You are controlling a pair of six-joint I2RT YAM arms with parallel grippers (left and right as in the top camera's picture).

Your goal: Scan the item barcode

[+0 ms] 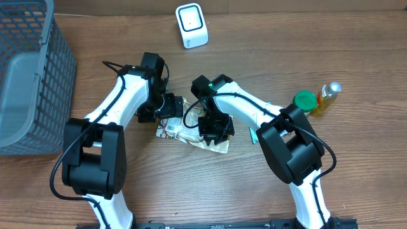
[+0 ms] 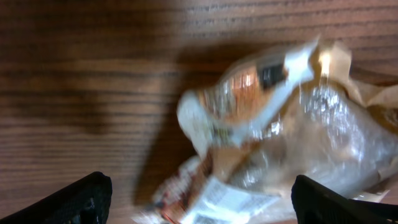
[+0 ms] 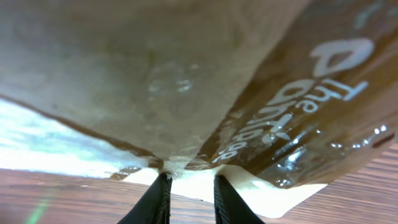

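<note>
The item (image 1: 173, 130) is a crinkly clear and brown bag with a white printed label, lying on the wooden table between my two grippers. In the left wrist view the item (image 2: 280, 137) lies just ahead of my left gripper (image 2: 199, 186), whose fingers stand wide apart and open. My left gripper (image 1: 166, 109) sits at the bag's left end. My right gripper (image 1: 215, 130) is at the bag's right end. In the right wrist view its fingers (image 3: 191, 179) stand slightly apart, with the bag's pale edge (image 3: 186, 81) at their tips. A white scanner (image 1: 191, 25) stands at the table's far side.
A grey mesh basket (image 1: 32, 76) fills the left edge. A green-lidded jar (image 1: 305, 100) and a small yellow bottle (image 1: 327, 97) stand at the right. A small teal thing (image 1: 253, 135) lies by the right arm.
</note>
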